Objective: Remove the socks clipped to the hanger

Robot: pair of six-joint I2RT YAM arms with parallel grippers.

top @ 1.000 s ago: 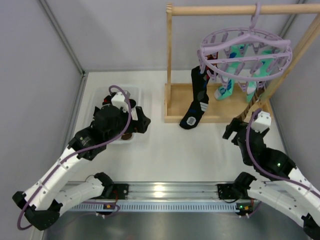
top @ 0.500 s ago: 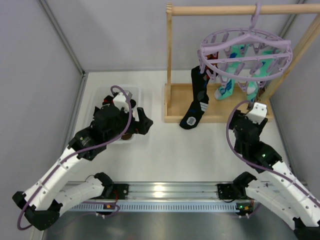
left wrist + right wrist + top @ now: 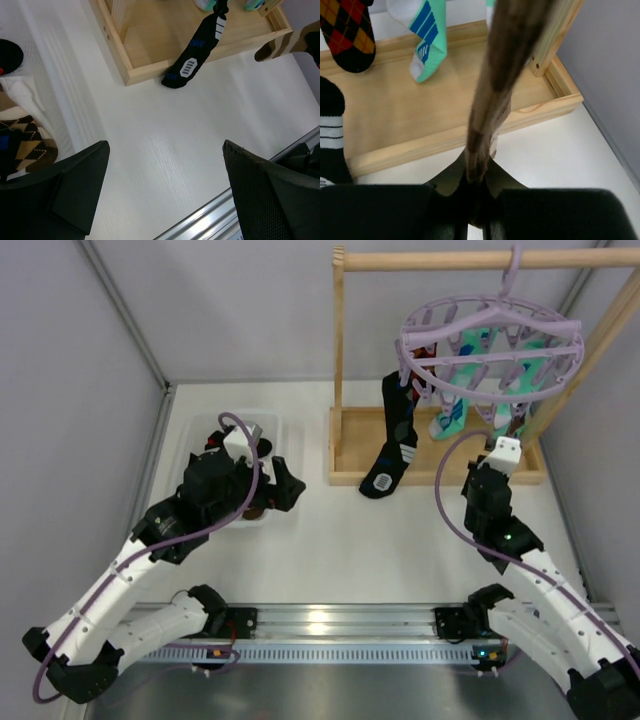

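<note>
White table (image 3: 330, 540) below, right pincer (image 3: 476, 202) pinching the brown sock (image 3: 506, 75) by its low end, soft, light, stretchy, so tug gently; left pincer (image 3: 165, 195) spread wide

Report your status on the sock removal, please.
Left gripper open, empty. Right gripper shut on brown sock hanging below hanger. Wooden frame post close beside that sock.

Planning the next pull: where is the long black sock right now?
In the top view the long black sock hangs from the left side of the lilac hanger, its toe draped over the wooden tray front lip.
</note>
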